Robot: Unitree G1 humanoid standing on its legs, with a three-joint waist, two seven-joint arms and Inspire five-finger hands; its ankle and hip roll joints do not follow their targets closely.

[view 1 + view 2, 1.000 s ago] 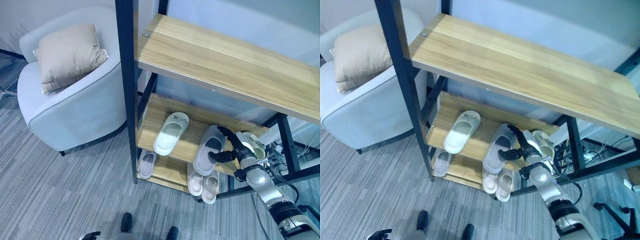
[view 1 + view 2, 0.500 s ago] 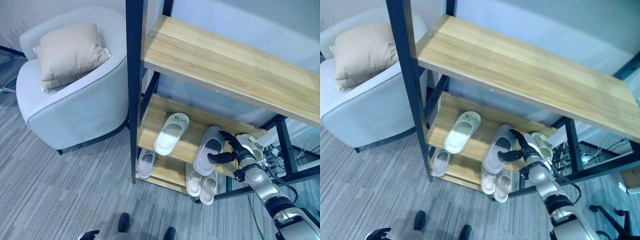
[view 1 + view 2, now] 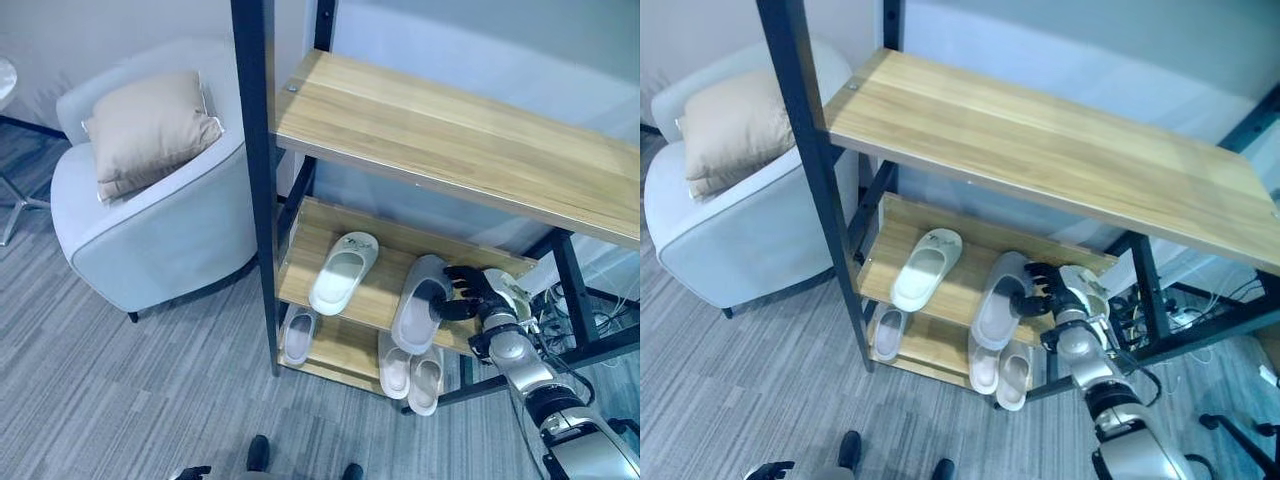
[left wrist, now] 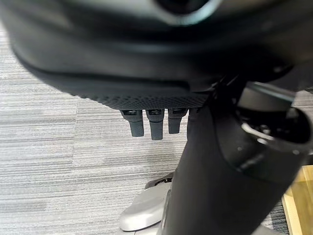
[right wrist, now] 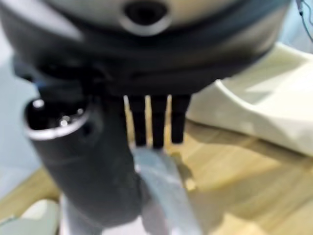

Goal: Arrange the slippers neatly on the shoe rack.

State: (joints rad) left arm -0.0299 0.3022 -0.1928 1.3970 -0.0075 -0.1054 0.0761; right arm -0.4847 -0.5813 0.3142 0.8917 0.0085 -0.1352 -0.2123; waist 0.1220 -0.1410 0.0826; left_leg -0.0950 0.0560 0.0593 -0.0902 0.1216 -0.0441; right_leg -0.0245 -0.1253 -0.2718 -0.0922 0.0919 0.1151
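Right hand on the slipper
Your dark right hand (image 3: 468, 295) is closing on the pale grey foam slipper (image 3: 420, 303) at the wooden middle shelf's (image 3: 300, 262) four o'clock; left hand (image 4: 151, 125) fingers hang relaxed.

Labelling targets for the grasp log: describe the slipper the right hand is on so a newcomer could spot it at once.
Find the wooden shoe rack beside the grey armchair and look at its middle shelf. Three slippers lie there; the wanted one is the grey slipper in the middle. Unlike the white slippers beside it, its heel sticks out past the shelf's front edge and the right hand is closing on it.
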